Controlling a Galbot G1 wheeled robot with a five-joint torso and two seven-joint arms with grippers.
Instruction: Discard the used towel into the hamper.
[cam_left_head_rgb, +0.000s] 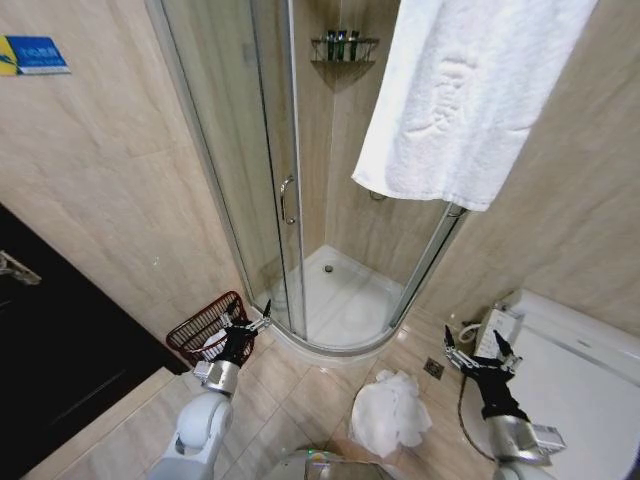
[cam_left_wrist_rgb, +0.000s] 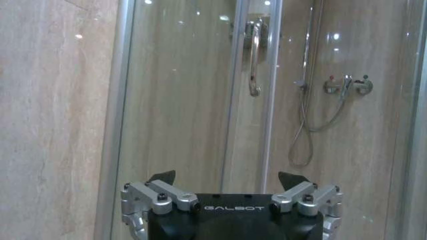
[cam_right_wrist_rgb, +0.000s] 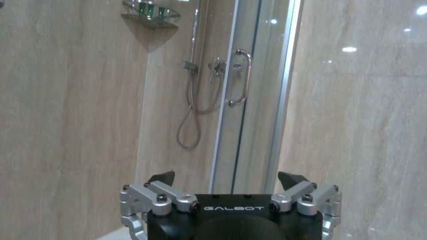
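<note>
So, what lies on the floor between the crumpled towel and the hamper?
In the head view, bare tiles between towel and hamper; the left gripper shows over the hamper's right side.

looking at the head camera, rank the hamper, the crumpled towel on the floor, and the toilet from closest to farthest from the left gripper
From the left gripper, open and held low by the shower's curved base:
1. The hamper, right beside it, against the wall on the robot's left.
2. The crumpled towel, on the floor tiles toward the middle.
3. The toilet, far over on the robot's right.

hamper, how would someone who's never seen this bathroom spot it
Find the curved glass shower. Left of its base, against the tiled wall, the hamper stands on the floor behind the left claw. It is the reddish-brown open-weave basket, unlike the white towel crumpled nearby.
</note>
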